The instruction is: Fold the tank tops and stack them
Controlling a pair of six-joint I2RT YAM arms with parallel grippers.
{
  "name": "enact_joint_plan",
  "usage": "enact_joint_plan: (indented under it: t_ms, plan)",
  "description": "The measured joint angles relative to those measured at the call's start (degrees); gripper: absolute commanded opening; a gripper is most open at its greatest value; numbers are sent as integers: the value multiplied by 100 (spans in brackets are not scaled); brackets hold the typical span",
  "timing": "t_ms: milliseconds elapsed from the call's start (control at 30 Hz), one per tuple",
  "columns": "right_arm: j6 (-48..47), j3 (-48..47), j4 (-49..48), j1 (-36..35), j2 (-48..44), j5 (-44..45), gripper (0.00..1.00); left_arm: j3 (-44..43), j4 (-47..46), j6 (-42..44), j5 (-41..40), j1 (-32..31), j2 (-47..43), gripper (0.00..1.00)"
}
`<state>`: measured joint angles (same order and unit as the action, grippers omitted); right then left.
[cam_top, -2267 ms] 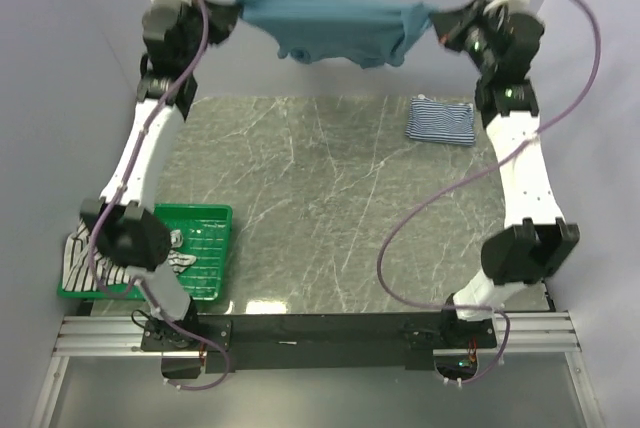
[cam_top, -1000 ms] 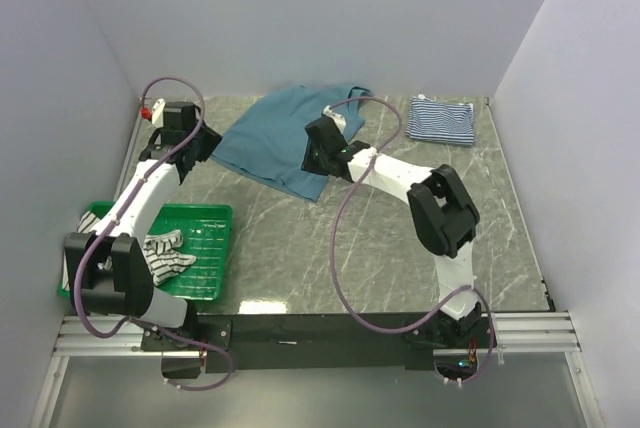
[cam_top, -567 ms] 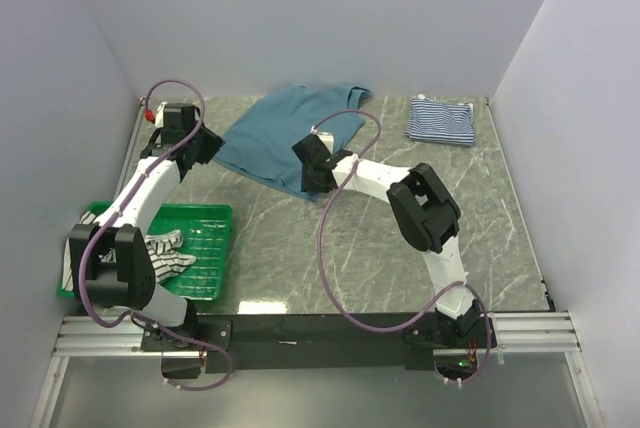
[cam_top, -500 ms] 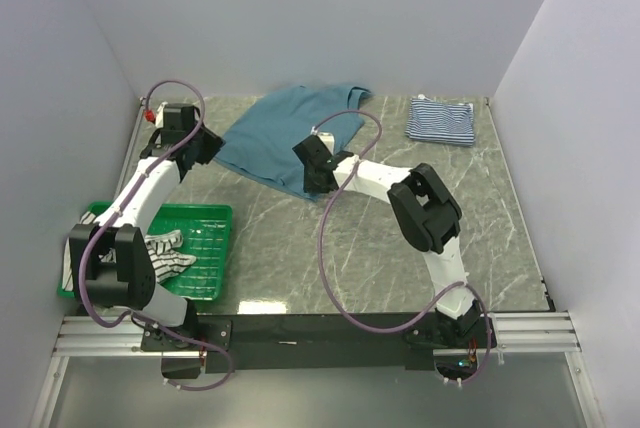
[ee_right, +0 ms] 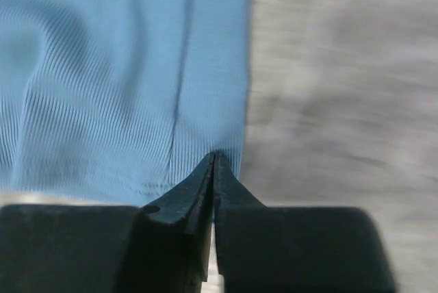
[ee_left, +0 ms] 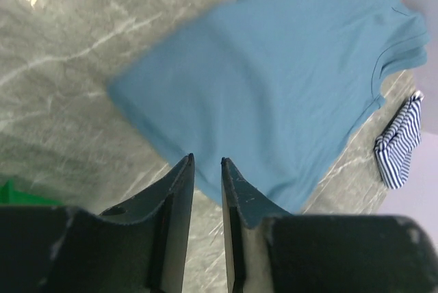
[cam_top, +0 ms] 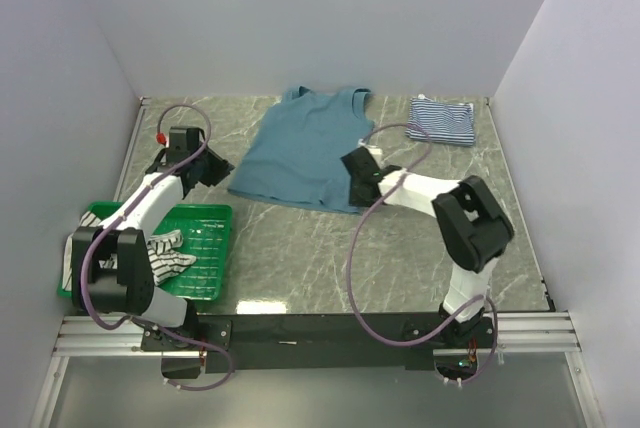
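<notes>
The teal tank top [cam_top: 305, 148] lies spread flat at the back middle of the table, straps toward the far wall. My right gripper [cam_top: 352, 162] is at its right edge near the hem; in the right wrist view its jaws [ee_right: 214, 158] are pressed together on the ribbed cloth [ee_right: 102, 67] near a corner. Off the shirt's left hem corner, my left gripper [cam_top: 217, 164] stands open with a narrow gap [ee_left: 206, 161], its tips over the edge of the teal cloth [ee_left: 274, 74]. The fine striped tank top [cam_top: 441, 121] lies folded at the back right. The broader black-and-white striped tank top [cam_top: 160, 251] sits in the basket.
The green plastic basket [cam_top: 205, 213] stands at the near left, beside the left arm. Grey walls close in the table on three sides. In the left wrist view the folded striped top [ee_left: 398, 144] shows beyond the teal one.
The teal top, rumpled and partly doubled over at the back left, now lies flat farther right. My right gripper moved down to the left and shut. My left gripper moved nearer and opened a little.
</notes>
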<state>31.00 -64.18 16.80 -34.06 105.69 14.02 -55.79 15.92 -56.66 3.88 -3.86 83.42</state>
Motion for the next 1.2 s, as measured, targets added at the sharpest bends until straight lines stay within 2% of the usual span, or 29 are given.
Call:
enact_joint_plan:
  t_ms: [33,133,400,633,1067,1100,1200]
  plan:
    - [-24,181,9,120,-153,-9,19,55,-15,0,26,-13,-28,28]
    - [-81,479,155,365,-496,42,27,166,-61,0,105,-59,-87,27]
    - [0,518,295,46,-1008,136,30,221,-170,4,221,-98,-92,26]
    - [127,518,304,9,-798,118,40,221,-173,22,254,-98,-92,26]
    - [282,450,195,9,-487,-13,42,221,-179,33,280,-98,-92,25]
    - [284,450,190,9,-487,-11,36,221,-179,35,280,-98,-92,25]
    - [304,450,184,9,-483,-9,31,221,-192,39,282,-98,-92,24]
